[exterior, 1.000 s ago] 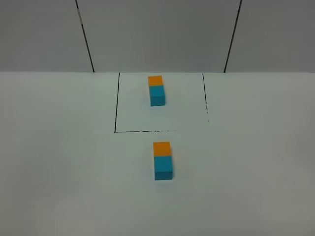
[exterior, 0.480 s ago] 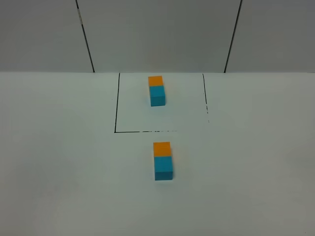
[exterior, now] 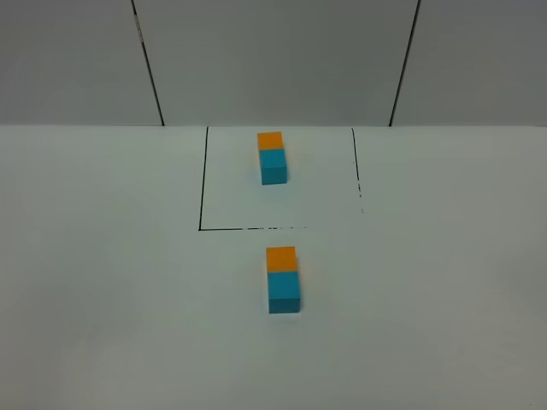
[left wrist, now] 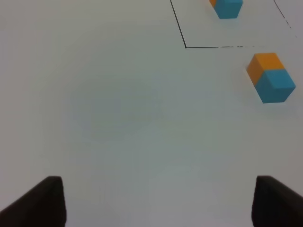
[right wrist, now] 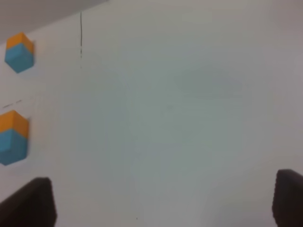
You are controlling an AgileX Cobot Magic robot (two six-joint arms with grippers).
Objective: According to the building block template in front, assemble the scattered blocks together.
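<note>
Overhead first: white table [exterior: 102,282] with a black-lined square outline [exterior: 202,184] drawn toward the back wall. Template pair [exterior: 273,157] sits inside that outline, near its far edge, orange half farther from the camera, cyan half nearer. Outside the outline, just past its near line, the orange block [exterior: 280,258] and the cyan block [exterior: 284,292] lie touching face to face, orange on the side toward the outline, cyan on the side away from it, same order as the template. The joined scattered pair lines up roughly with the template, slightly offset. No arm or gripper shows in this view. Left wrist view: left gripper [left wrist: 156,203] fingers show as two dark tips at the frame edge, spread wide apart, nothing between them, bare table under them. The orange block [left wrist: 263,66] and cyan block [left wrist: 277,85] sit well apart from the gripper, just outside the outline's corner [left wrist: 185,47]; the template [left wrist: 227,7] is partly cut off, inside the outline. Right wrist view, blurry: right gripper [right wrist: 163,203] tips are also two dark shapes spread wide, holding nothing, over bare table. The scattered pair, orange [right wrist: 13,123] on cyan [right wrist: 12,146], is at the frame edge, well away from the fingers, with the template [right wrist: 19,52] beyond it by one outline line [right wrist: 81,35].
</note>
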